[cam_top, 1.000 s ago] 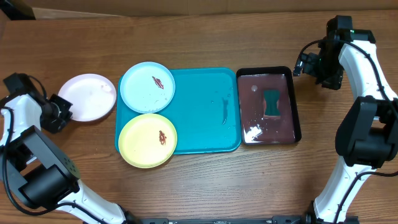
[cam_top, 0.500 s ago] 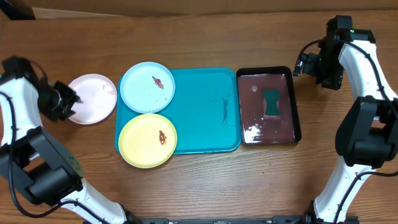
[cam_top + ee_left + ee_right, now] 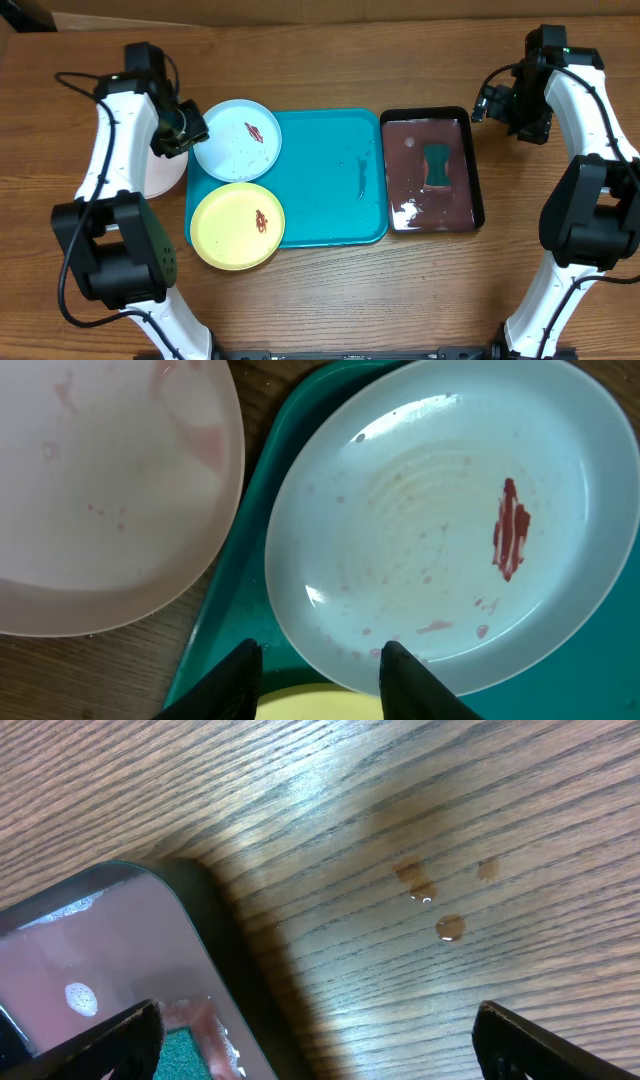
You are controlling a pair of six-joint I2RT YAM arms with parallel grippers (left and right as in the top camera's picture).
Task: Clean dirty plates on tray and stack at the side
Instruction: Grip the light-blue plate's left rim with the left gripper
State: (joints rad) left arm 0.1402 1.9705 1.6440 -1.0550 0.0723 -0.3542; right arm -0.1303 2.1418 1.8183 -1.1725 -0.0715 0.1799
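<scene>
The turquoise tray (image 3: pixel 330 190) holds a light blue plate (image 3: pixel 237 140) at its back left and a yellow-green plate (image 3: pixel 237 226) at its front left, each with a reddish smear. A white plate (image 3: pixel 168 176) lies on the table left of the tray, partly under my left arm. My left gripper (image 3: pixel 188 130) hangs open at the blue plate's left rim. In the left wrist view the left gripper (image 3: pixel 322 678) has one finger over the tray (image 3: pixel 235 610) and the other over the blue plate (image 3: pixel 440 530). My right gripper (image 3: pixel 483 103) stands wide open beyond the black tray's back right corner.
A narrow black tray (image 3: pixel 476 170) of dark liquid with a green sponge (image 3: pixel 437 165) sits right of the turquoise tray. The right wrist view shows that black tray's corner (image 3: pixel 215 930) and a few drops (image 3: pixel 430 900) on the wood. A wet streak marks the turquoise tray's right end.
My left gripper opened, left the white plate on the table and swung back and right to the blue plate's left rim. The right arm has not moved.
</scene>
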